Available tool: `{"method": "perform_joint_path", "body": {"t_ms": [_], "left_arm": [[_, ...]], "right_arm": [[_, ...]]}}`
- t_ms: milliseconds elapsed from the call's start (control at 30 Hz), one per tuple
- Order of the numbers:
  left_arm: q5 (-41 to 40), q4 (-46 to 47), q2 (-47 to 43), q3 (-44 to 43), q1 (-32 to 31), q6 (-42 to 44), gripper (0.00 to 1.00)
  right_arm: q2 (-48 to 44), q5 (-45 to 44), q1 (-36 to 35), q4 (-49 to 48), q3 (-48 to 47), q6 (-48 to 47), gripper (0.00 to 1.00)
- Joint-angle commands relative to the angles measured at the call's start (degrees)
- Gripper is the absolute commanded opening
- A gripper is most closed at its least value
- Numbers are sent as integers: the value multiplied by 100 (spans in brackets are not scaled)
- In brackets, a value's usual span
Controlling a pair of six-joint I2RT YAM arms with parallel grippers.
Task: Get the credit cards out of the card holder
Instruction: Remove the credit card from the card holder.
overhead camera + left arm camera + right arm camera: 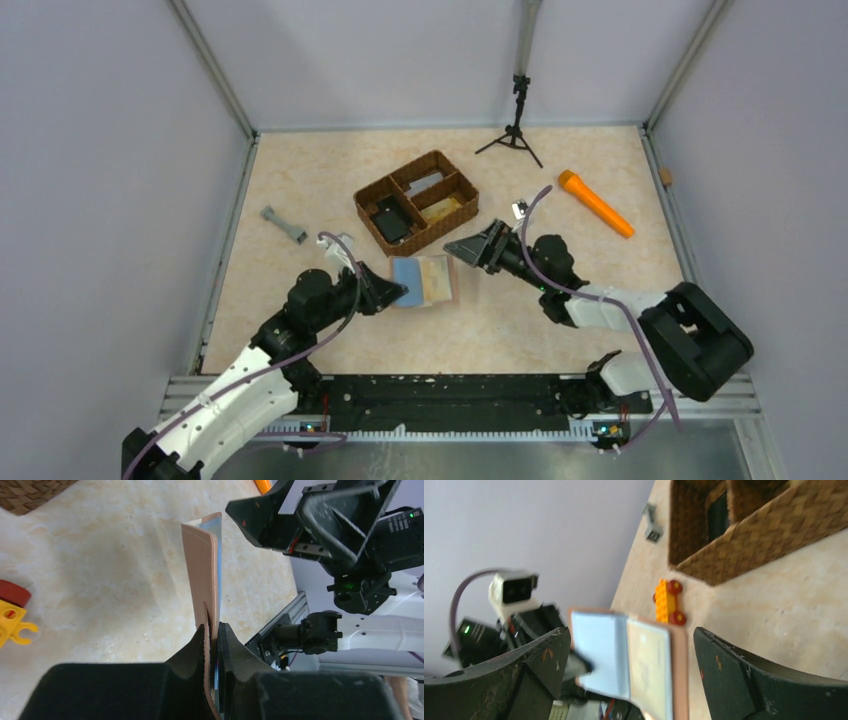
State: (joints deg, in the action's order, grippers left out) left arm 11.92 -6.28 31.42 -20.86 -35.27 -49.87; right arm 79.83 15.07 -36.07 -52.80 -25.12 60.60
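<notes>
The card holder (pixel 425 281) is open and held up off the table, tan outside and pale blue inside. My left gripper (pixel 395 293) is shut on its left edge; the left wrist view shows the tan card holder (pixel 202 570) edge-on, pinched by that gripper (pixel 214 631). A pale yellowish credit card (pixel 649 662) sits in the right pocket of the card holder (pixel 596 652). My right gripper (pixel 631 655) stands wide open facing the holder's inner side, one finger on each side, touching nothing. From above, the right gripper (pixel 462 250) hangs at the holder's upper right corner.
A brown woven basket (pixel 415 200) with three compartments stands just behind the holder. A yellow toy brick car (pixel 668 601) lies on the table by the basket. An orange cylinder (pixel 595 203), a small black tripod (pixel 515 130) and a grey part (pixel 285 225) lie farther off.
</notes>
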Motion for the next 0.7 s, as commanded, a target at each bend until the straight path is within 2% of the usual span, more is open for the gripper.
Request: {"method": "perform_joint_path", "body": {"t_ms": [0,233,400,500,667], "left_arm": [[483,1490,57,302,39,-585,3],[906,2939,180,739,42,-1233,1],[1060,3436,213,810,38,-1463,1],[1135,3603,196,823,39,-1543,1],[1350,4283,289,946,42,-1819,1]], "right_arm": [[-915,1192,65,113,336,-520,96],[-2223,1127,65,1386,696,-854,96],[-2878,666,65,2572,726,-1117,95],[-3152,485,65,2965,800,-1202,94],[-3315,502,65,3084,836,-1166,92]]}}
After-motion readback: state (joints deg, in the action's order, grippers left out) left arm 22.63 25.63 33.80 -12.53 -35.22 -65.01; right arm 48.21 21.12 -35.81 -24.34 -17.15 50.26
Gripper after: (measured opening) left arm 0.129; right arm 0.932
